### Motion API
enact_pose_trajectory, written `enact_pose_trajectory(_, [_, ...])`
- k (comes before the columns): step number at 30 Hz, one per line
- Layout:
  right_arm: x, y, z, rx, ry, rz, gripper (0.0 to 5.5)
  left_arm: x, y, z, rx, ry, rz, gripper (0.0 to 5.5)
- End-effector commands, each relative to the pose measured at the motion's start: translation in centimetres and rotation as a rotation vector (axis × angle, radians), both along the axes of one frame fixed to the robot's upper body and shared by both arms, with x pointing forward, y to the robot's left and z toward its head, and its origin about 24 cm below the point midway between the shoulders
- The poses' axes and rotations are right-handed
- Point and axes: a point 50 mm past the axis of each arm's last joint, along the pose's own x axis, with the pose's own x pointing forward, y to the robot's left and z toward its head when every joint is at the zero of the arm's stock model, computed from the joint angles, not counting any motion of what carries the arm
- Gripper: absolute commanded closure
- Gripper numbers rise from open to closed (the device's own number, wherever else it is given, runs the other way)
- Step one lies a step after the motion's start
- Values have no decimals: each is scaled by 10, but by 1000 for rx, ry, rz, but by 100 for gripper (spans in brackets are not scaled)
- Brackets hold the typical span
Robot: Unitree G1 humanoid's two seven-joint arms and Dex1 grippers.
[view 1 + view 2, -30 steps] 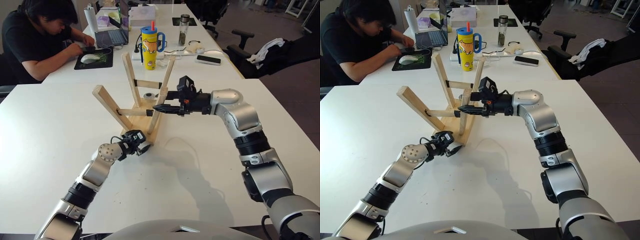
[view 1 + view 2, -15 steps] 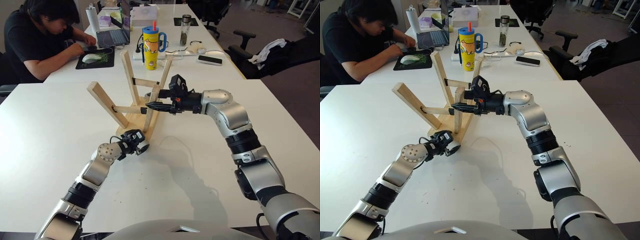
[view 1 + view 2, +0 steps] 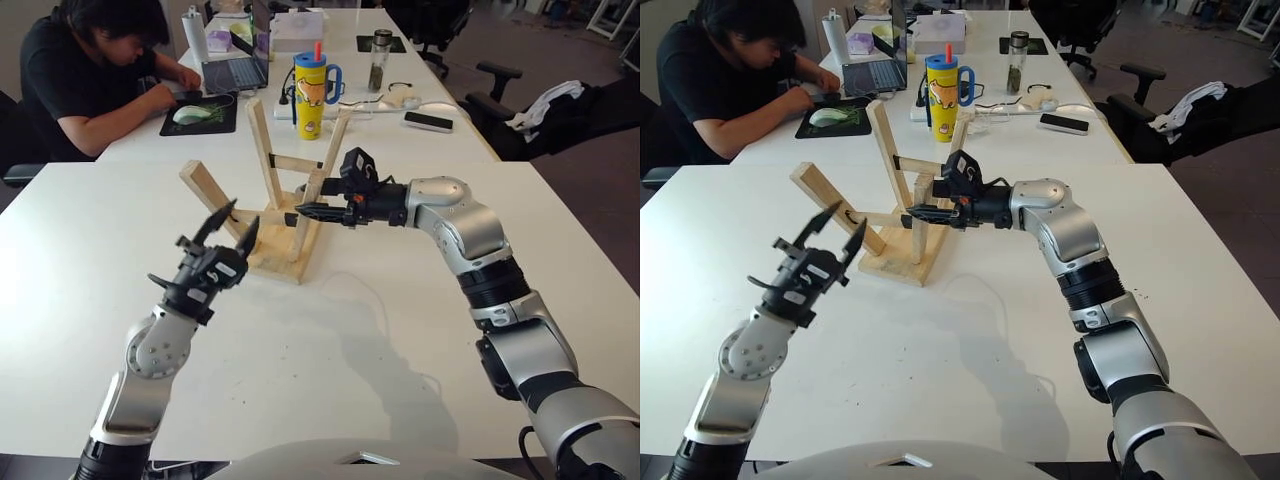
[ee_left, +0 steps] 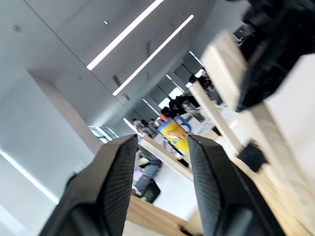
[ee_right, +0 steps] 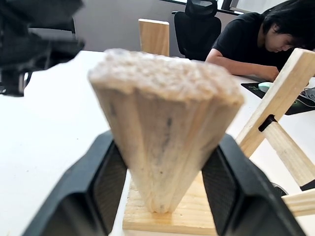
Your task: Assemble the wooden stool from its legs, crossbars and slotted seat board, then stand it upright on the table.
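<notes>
My right end effector [image 3: 306, 212] is clamped on one leg [image 3: 300, 243] of the stool, close under its cut end; my left end effector [image 3: 245, 213] hangs above the surface [image 3: 400, 310] just beside the stool, fingers spread, gripping nothing; the legs and crossbars [image 3: 296, 165] look joined to the seat board [image 3: 270, 264], which lies on the surface with the legs pointing up; I judge assembly about finished, with turning it onto its legs left.

Pale wood stool [image 3: 275, 265], white table [image 3: 390, 340], yellow-and-blue cup [image 3: 311, 88].
</notes>
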Motion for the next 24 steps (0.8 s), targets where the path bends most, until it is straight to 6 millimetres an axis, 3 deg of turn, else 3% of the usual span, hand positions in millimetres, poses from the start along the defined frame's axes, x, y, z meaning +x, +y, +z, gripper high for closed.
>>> enact_pose_trajectory(1, [-8, -15, -64, -206, 218, -90, 343, 34, -15, 13, 157, 10, 23, 444])
enact_pose_trajectory(5, [-9, -12, -66, -210, 223, -81, 343, 51, -29, -15, 348, 123, 35, 501])
enact_pose_trajectory(8, [-8, -7, -66, -218, 221, -66, 343, 42, -15, -98, 609, 531, 50, 549])
enact_pose_trajectory(10, [-8, -4, -66, -221, 221, -52, 343, 24, -7, -132, 697, 701, 28, 550])
enact_pose_trajectory(11, [-8, -3, -66, -223, 217, -48, 343, 21, -10, -135, 672, 716, 17, 550])
enact_pose_trajectory(14, [-8, -2, -66, -219, 211, -45, 343, 31, -24, -109, 508, 559, 22, 550])
enact_pose_trajectory(17, [-7, -3, -66, -213, 203, -49, 343, 45, -36, -54, 288, 296, 30, 550])
enact_pose_trajectory(20, [-7, -3, -66, -212, 202, -45, 343, 48, -27, -9, 129, 104, 89, 550])
enact_pose_trajectory(24, [-7, -4, -65, -206, 203, -48, 343, 46, -19, 11, 54, 1, 131, 550])
